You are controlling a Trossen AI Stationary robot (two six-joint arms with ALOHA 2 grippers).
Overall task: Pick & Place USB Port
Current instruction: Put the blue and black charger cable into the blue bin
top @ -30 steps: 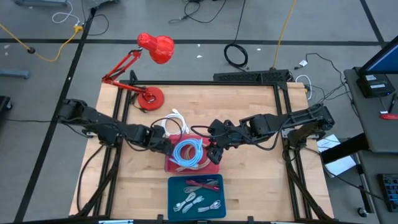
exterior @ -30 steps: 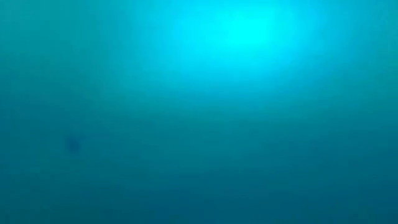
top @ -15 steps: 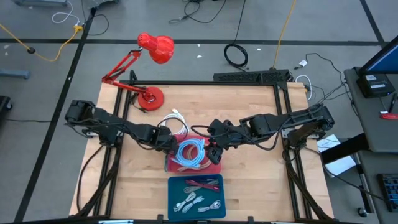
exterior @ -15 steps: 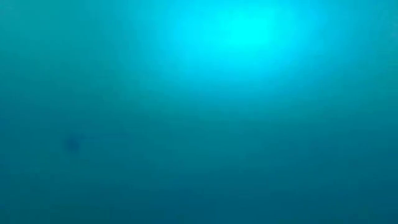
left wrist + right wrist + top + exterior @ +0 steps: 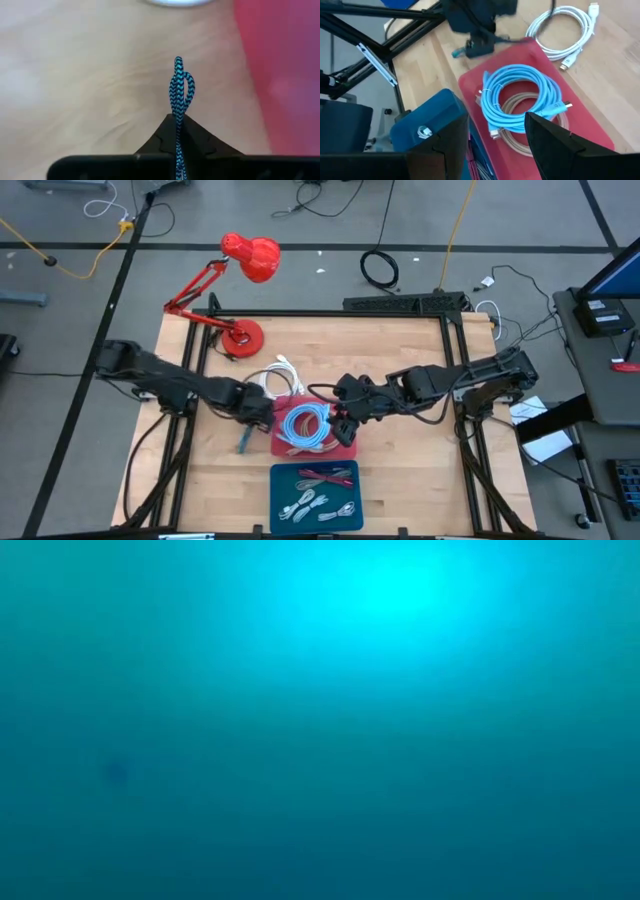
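Observation:
My left gripper (image 5: pixel 258 412) stands just left of the red tray (image 5: pixel 338 448) and is shut on a short blue-and-black braided cable (image 5: pixel 245 442). In the left wrist view a loop of that cable (image 5: pixel 179 85) sticks out past the fingertips. My right gripper (image 5: pixel 495 150) hovers open over the tray's right side (image 5: pixel 345 422), touching nothing. In the tray a light blue cable coil (image 5: pixel 520 95) lies on a beige cable (image 5: pixel 512 127). The low view shows only a blank blue glow. My left gripper pinches the braided cable between its two shut fingers (image 5: pixel 165 135), with a doubled loop (image 5: pixel 182 95) poking out beyond the tips. The fingers point nearly straight down, the arm reaching in from the table's left. The rest of the cable (image 5: pixel 470 47) hangs beneath the gripper over the bare wood.
A coiled white cable (image 5: pixel 280 375) lies on the wood behind the red tray. A blue tray (image 5: pixel 315 492) with several cables sits at the near edge. A red desk lamp (image 5: pixel 240 330) stands at the far left corner. Bare wood lies left of the trays.
My left gripper stayed by the red tray's left edge, sank slightly and shut on the cable. The braided cable now shows beside the tray over the wood, where none showed before. The right arm kept still.

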